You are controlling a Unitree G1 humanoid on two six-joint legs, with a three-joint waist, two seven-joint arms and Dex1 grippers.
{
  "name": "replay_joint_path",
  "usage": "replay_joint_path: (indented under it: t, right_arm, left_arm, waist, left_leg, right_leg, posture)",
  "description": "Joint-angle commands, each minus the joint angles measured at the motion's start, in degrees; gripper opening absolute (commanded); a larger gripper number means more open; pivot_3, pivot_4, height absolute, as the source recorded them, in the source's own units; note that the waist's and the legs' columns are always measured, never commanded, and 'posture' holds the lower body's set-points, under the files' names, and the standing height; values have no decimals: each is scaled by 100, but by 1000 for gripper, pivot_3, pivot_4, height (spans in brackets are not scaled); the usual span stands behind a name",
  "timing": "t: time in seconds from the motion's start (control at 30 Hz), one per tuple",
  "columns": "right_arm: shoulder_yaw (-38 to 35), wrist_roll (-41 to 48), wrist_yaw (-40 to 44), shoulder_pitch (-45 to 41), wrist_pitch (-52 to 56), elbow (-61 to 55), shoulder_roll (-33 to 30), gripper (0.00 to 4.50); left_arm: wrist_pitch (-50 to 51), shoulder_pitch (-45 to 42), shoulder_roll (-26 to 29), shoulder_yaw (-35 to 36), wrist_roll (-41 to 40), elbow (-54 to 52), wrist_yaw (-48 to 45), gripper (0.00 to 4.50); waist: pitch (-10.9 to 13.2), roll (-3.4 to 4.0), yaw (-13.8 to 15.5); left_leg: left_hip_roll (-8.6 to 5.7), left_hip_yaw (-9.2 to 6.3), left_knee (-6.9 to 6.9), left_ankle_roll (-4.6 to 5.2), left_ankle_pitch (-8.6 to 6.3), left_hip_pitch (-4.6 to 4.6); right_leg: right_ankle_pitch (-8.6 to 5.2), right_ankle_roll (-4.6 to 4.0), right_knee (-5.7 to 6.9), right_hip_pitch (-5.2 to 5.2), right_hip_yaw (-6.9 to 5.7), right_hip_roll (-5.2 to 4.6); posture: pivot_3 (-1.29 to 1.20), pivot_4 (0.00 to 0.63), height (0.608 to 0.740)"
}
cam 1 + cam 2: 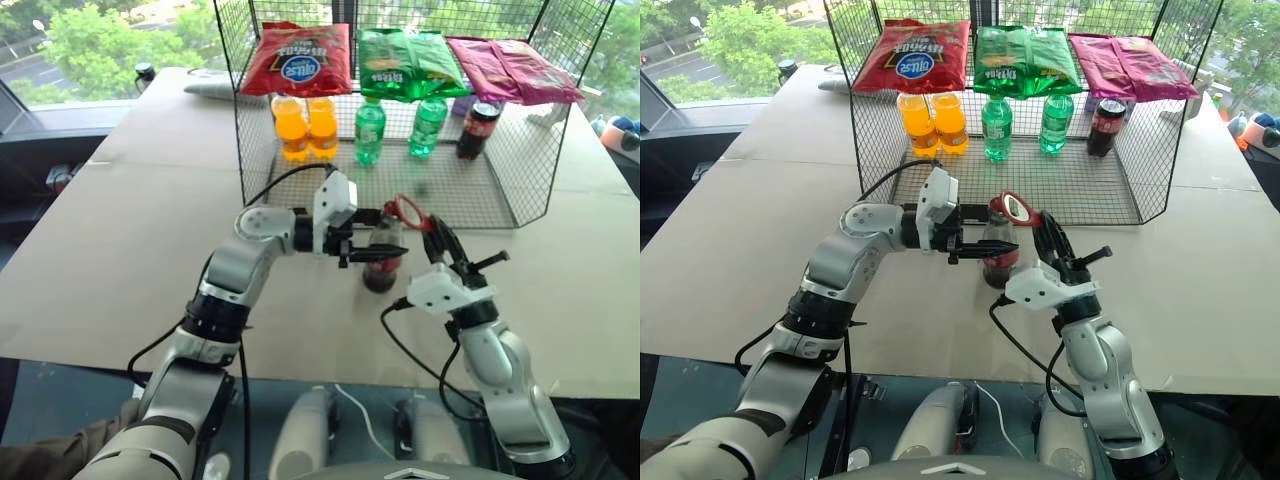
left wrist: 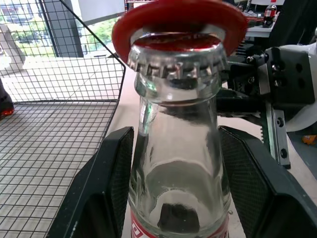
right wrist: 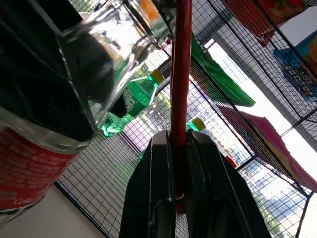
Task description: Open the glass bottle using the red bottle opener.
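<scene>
Head view: the small clear glass bottle of dark cola (image 1: 382,262) stands upright on the tan surface (image 1: 120,250), left gripper (image 1: 378,243) jaws clamping its neck. Left wrist view: the flat red bottle opener (image 2: 179,20) ring sits over the crown cap. Right wrist view: right gripper (image 3: 177,148) jaws pinch the opener's handle, beside the neck.

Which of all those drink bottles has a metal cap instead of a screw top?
The glass bottle, standing outside the wire cage between the left gripper's fingers, with the red bottle opener on its crimped cap.

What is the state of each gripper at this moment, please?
Left gripper: closed around the glass bottle.
Right gripper: shut on the red bottle opener, whose ring sits on the cap.
</scene>
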Motion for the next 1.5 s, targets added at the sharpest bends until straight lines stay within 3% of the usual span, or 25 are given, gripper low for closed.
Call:
replay_joint_path:
  t: [0.03,0.43,0.63,0.9,1.5]
  right_arm:
    - [136,-83,-119,27,-299,101,-62,0]
    - [237,252,-285,-169,-524,593,195,0]
    - [313,361,-440,-344,-1060,1249,26,0]
    - [366,-272,-524,-360,-1047,1369,-300,0]
    - [-252,-438,959,-643,-327,337,-1556,0]
  left_arm:
    - [66,-30,38,15,20,-72,67,2724]
    - [77,-74,21,17,39,-35,67,2724]
    - [49,-103,-4,11,49,6,65,2724]
    - [30,-134,-27,-2,70,44,71,2724]
    - [-280,-190,-311,-45,215,337,106,2724]
  waist:
    - [0,0,-2]
    - [-1,-1,2]
    - [-1,-1,-5]
    - [-8,-1,-3]
    - [-26,4,28]
  left_leg:
    - [0,0,0,0,0,1]
    - [1,0,1,15,10,9]
    - [1,1,2,17,11,14]
    - [1,3,3,17,11,22]
    - [-1,-3,17,19,11,24]
  right_leg:
    - [0,0,0,1,0,0]
    - [0,0,1,8,1,2]
    - [1,-1,1,12,3,2]
    - [1,-1,2,20,5,2]
    - [1,-1,3,30,3,1]
  posture:
    - [0,150,740]
    - [0,150,740]
    - [0,150,740]
    - [0,150,740]
    - [0,150,740]
